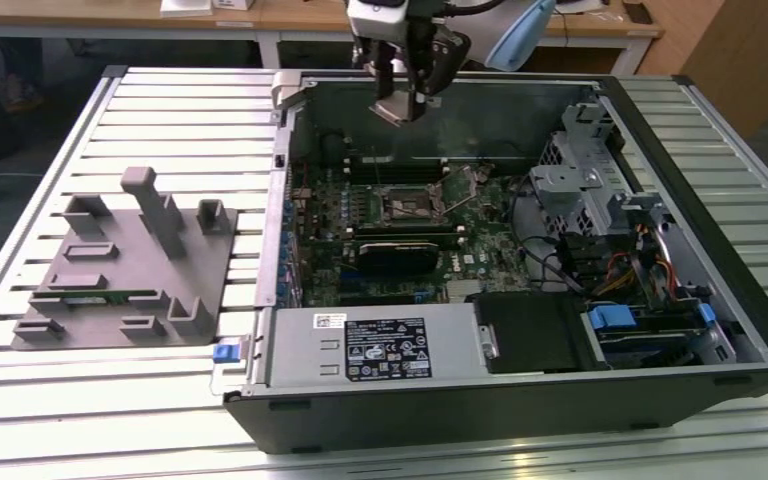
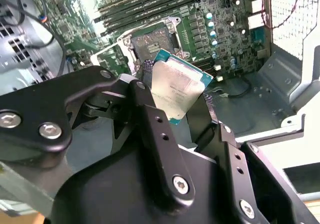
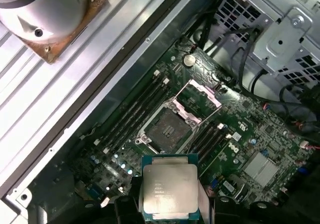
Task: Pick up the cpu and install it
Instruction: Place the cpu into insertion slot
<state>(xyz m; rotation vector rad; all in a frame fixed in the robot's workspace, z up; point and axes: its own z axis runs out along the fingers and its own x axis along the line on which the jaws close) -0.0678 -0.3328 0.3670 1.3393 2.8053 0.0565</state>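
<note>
1. My pincer [image 1: 403,98] clamps the cpu [image 3: 170,190] by opposite edges, raised over the far side of the case [image 1: 491,425], its socket [image 3: 167,129] open below.
2. I judge it light, stiff, fragile underneath; edges suit gripping.

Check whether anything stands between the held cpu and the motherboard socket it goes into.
Nothing visible does. The pincer holds the cpu in the air over the open case, and in the first wrist view the socket lies bare, its metal cover swung open to one side.
</note>
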